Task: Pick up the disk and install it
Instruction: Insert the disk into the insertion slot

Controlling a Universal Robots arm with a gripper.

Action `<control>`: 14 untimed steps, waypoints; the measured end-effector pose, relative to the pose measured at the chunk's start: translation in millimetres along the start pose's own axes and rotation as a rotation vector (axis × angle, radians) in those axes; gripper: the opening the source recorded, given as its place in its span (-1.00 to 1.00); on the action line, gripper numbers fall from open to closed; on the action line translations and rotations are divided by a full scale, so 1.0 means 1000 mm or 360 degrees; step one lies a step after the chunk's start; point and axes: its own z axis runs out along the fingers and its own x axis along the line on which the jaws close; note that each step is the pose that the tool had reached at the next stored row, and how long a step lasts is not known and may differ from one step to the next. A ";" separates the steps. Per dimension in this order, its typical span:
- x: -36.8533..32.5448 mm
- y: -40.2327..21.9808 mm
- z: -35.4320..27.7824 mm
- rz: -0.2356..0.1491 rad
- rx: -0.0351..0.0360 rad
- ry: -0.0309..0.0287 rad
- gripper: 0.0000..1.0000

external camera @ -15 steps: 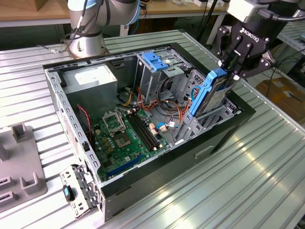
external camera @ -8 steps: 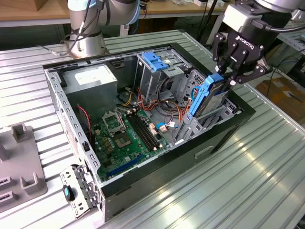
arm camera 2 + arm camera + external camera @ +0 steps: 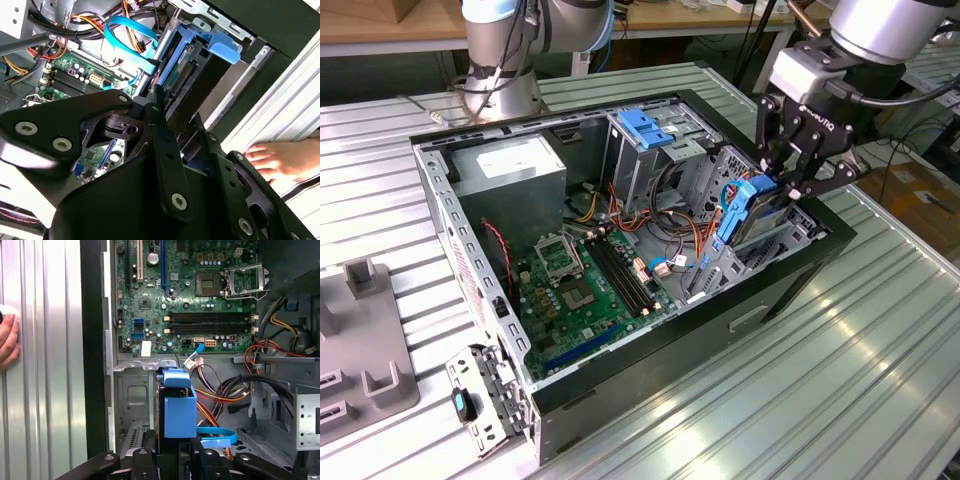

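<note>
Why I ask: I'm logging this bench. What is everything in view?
table: one, silver, under everything
case: one, black, open on the table
motherboard: one, green, case floor
power supply: one, grey, in the case
cage: one, metal with blue top, in the case
cables: several, mixed colours, in the case
disk: one, blue-railed, at the case's edge
fixture: one, grey, table, exterior view's left
hand: one, a person's, on the table
arms: two, silver, one above the case, one behind it
end effector: one, black, shut on the disk
</note>
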 end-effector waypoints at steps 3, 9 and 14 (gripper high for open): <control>0.0000 0.0002 0.0100 0.0000 0.0000 0.00000 -0.30; 0.0001 0.0004 0.0225 0.0000 0.0000 0.00004 -0.30; 0.0002 0.0004 0.0224 0.0000 0.0000 0.00013 -0.30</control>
